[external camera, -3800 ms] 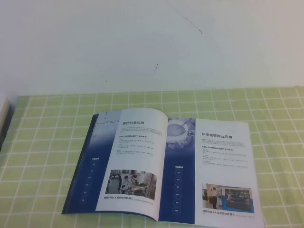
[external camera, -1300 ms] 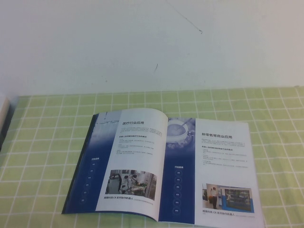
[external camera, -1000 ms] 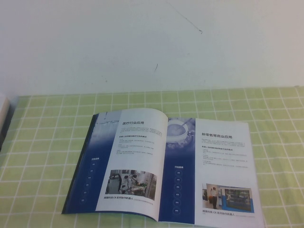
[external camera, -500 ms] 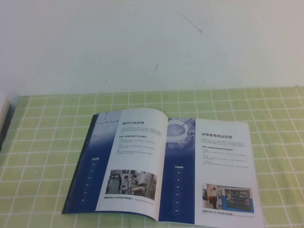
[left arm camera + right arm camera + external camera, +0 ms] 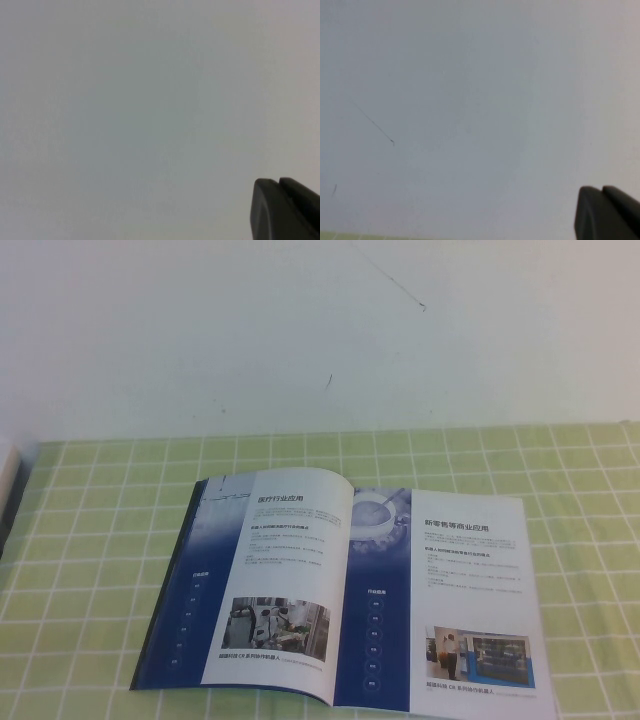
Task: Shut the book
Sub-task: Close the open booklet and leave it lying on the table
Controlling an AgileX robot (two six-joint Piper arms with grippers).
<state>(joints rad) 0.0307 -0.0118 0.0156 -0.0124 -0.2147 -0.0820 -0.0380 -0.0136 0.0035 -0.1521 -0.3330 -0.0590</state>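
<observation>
The thin blue-and-white paper book [image 5: 345, 590] lies open, pages up, on the table [image 5: 90, 540] with a green checked cloth, at its near middle. The left end effector [image 5: 285, 210] and the right end effector [image 5: 606, 212] each show only a dark corner, facing the white wall [image 5: 300, 330]. Whether they are open or closed, I cannot tell.

Book [image 5: 345, 590], open, lying flat on tablecloth [image 5: 90, 540], centre to right, towards the near edge; wall [image 5: 300, 330] behind; unidentified item [image 5: 8, 480] at cloth's left edge. Left gripper [image 5: 285, 210], right gripper [image 5: 607, 212]: each facing the wall, in own wrist view only
</observation>
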